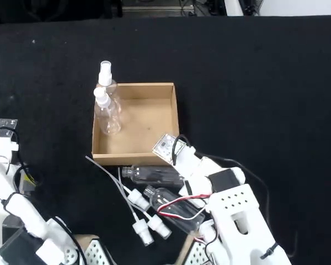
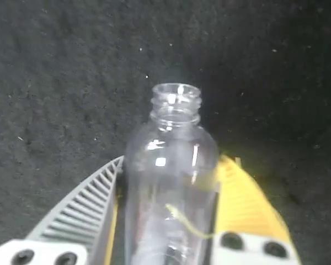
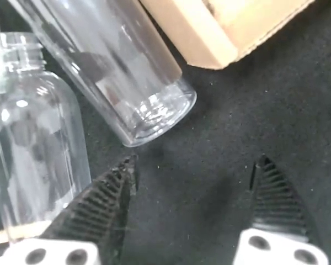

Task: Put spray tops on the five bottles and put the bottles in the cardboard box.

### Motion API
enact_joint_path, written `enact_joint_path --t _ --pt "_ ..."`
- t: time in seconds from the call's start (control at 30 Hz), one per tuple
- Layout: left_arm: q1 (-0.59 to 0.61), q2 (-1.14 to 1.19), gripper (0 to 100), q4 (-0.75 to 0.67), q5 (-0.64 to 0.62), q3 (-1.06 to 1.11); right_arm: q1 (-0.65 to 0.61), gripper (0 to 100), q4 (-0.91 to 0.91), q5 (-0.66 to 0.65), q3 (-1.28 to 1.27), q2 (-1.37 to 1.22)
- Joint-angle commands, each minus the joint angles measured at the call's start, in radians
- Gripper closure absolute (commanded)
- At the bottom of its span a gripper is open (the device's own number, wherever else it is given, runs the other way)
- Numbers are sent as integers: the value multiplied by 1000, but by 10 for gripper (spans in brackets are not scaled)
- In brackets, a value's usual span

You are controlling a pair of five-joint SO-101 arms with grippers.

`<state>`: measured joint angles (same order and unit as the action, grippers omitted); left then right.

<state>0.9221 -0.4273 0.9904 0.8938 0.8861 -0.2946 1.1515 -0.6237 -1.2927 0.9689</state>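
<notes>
My left gripper (image 2: 171,182) is half open around a clear bottle (image 2: 171,165) with an open neck, between a grey finger (image 2: 83,215) and a yellow one. My right gripper (image 3: 196,165) stands open over bare cloth, just off the base of a topless bottle (image 3: 110,61) that lies beside a second one (image 3: 33,138). In the high view these two bottles (image 1: 154,175) (image 1: 174,201) lie in front of the cardboard box (image 1: 174,118). Three loose spray tops (image 1: 146,221) lie to their left. Two capped bottles (image 1: 106,113) (image 1: 106,83) stand at the box's left side.
The black cloth covers the whole table. The right arm (image 1: 231,210) reaches in from the front right, with its wires over the nearer lying bottle. The left arm (image 1: 11,193) sits at the front left. The box corner (image 3: 220,33) is close to the right gripper.
</notes>
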Motion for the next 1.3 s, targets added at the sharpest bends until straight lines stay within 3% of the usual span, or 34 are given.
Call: enact_joint_path --t 0.0,0.27,0.93,1.27 --pt "24 -2 732 -12 -2 -48 -12 705 -18 8 4 4" --pt "22 -2 758 -12 172 4 -12 705 -18 8 2 4" --pt "18 0 753 -14 150 27 -14 705 -17 8 2 4" --pt "21 0 749 -5 265 30 -14 705 -17 8 2 4"
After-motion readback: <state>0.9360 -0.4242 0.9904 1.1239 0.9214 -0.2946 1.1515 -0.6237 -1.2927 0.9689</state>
